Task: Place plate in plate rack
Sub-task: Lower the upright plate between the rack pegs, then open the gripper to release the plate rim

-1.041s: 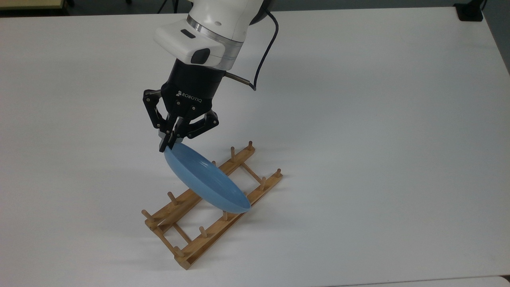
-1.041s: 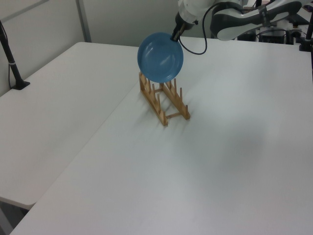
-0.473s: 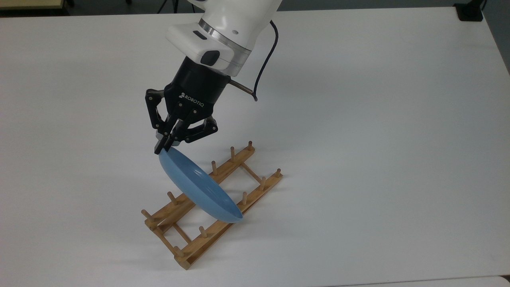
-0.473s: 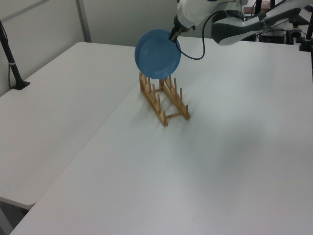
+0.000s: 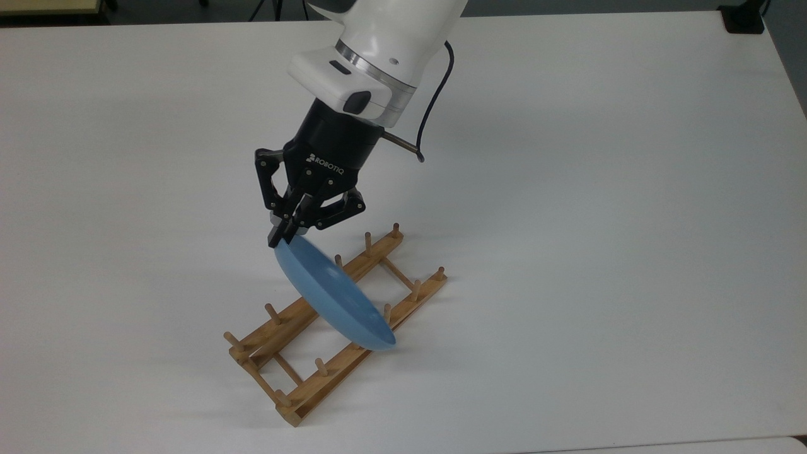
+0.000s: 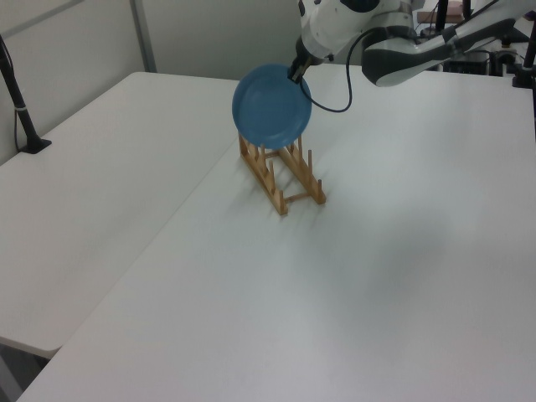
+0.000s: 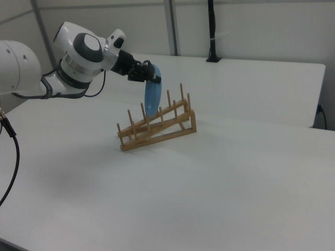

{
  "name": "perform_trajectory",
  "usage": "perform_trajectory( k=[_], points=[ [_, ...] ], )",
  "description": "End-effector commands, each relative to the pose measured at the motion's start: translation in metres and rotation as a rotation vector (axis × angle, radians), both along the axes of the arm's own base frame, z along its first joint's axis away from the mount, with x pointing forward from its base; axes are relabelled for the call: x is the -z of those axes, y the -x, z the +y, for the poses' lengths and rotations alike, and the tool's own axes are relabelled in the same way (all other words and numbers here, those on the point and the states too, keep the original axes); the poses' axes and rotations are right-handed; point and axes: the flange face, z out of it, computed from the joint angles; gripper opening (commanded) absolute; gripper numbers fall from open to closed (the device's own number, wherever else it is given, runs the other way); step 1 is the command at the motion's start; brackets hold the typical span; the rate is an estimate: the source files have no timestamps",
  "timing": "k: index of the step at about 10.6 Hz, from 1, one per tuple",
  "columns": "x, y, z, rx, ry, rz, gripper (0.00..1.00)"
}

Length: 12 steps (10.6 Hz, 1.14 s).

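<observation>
The light-blue plate (image 5: 334,296) hangs tilted on edge over the wooden plate rack (image 5: 284,323). My gripper (image 5: 284,238) is shut on the plate's upper rim. The plate's lower edge sits among the pegs above the rack's near rail in the top view; I cannot tell whether it touches the wood. In the left view the plate (image 6: 270,105) faces the camera above the rack (image 6: 280,184), with the gripper (image 6: 296,75) at its upper right. In the right view the plate (image 7: 152,99) is seen edge-on between the pegs of the rack (image 7: 157,133), under the gripper (image 7: 155,77).
The rack stands on a wide white table (image 5: 599,221). A black clamp base (image 5: 744,19) sits at the top view's far right corner. A black post (image 6: 21,109) is clamped at the left view's left edge. A black cable (image 5: 429,107) hangs from the wrist.
The gripper and plate shifted towards the top view's right, and the plate kept about the same tilt over the rack. In the left view the plate sank slightly towards the pegs.
</observation>
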Motion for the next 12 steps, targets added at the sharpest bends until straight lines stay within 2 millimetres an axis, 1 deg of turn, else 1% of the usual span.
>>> perform_trajectory(
  k=[1, 2, 3, 4, 5, 6, 7, 8, 9, 11, 12],
  points=[
    [0.003, 0.004, 0.005, -0.015, 0.006, -0.014, 0.39],
    [0.003, 0.004, 0.004, -0.012, 0.003, -0.015, 0.53],
    [0.001, 0.004, 0.005, -0.006, -0.007, -0.02, 0.63],
    [-0.002, 0.004, 0.007, 0.001, -0.018, -0.029, 0.91],
    [-0.005, 0.005, 0.012, 0.011, -0.032, -0.044, 1.0],
    [-0.008, 0.007, 0.018, 0.015, -0.047, -0.05, 1.0],
    [-0.014, 0.009, 0.023, 0.037, -0.123, -0.046, 1.0],
    [-0.025, 0.011, 0.022, 0.085, -0.226, -0.031, 1.0],
    [-0.028, 0.017, 0.018, 0.143, -0.29, 0.035, 1.0],
    [-0.047, 0.038, 0.018, 0.158, -0.427, 0.175, 1.0],
    [-0.058, 0.051, 0.014, 0.152, -0.473, 0.263, 1.0]
  ],
)
